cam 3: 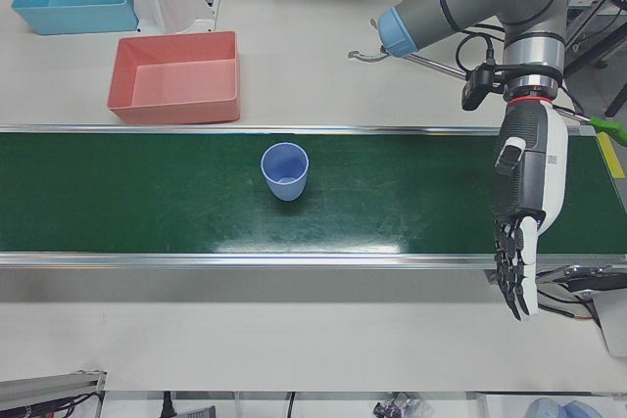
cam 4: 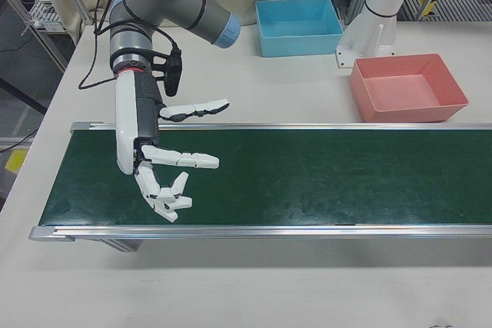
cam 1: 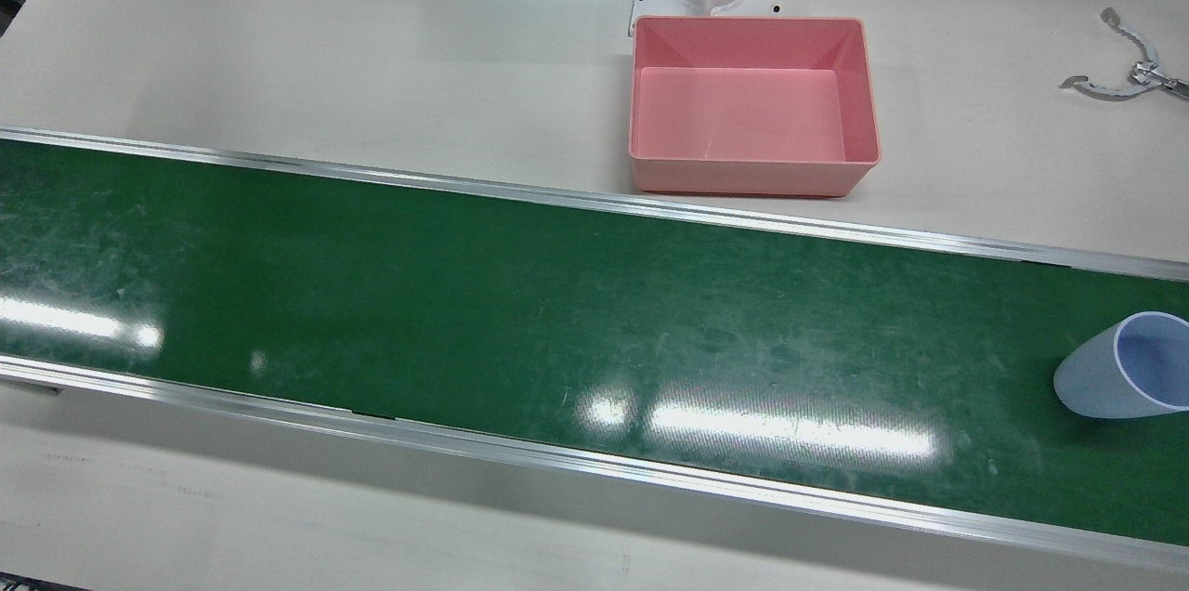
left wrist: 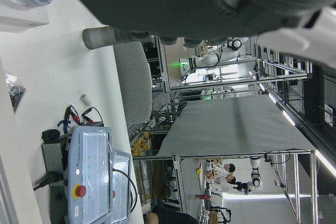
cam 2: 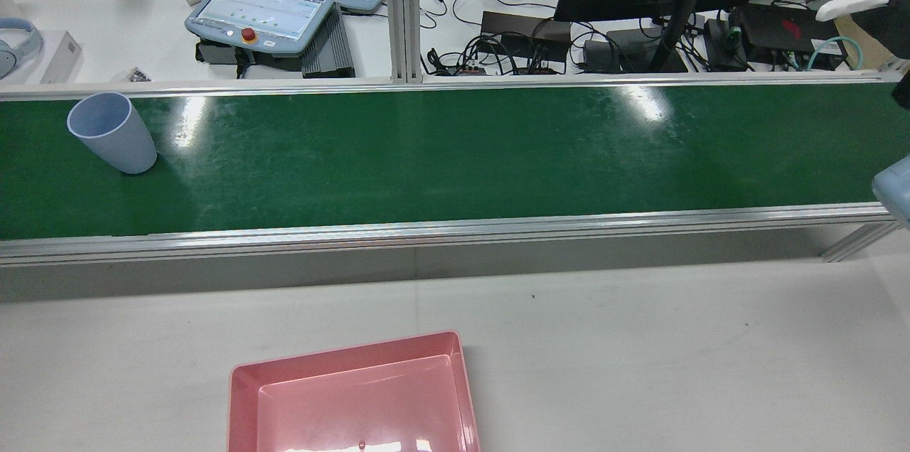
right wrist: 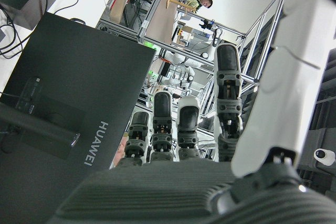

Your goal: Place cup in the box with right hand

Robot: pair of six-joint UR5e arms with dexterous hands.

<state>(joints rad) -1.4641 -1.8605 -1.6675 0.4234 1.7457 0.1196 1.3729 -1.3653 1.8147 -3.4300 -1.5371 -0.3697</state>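
Cup [cam 3: 285, 170] stands upright on belt [cam 3: 147, 193], well apart from right robot hand [cam 4: 165, 160], held open and empty; side approach advised, fingers wrapped mid-wall before transfer to pink box [cam 3: 176, 77].

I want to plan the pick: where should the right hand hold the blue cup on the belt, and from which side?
Judging by its pose, grip the blue cup around its side wall. It stands upright on the green belt, mouth up, nothing beside it, so the open right hand can come sideways along the belt.

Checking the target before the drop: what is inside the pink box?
Nothing: the pink box shows only its bare floor. The rear view cuts off its near edge, but the front view shows the whole interior.
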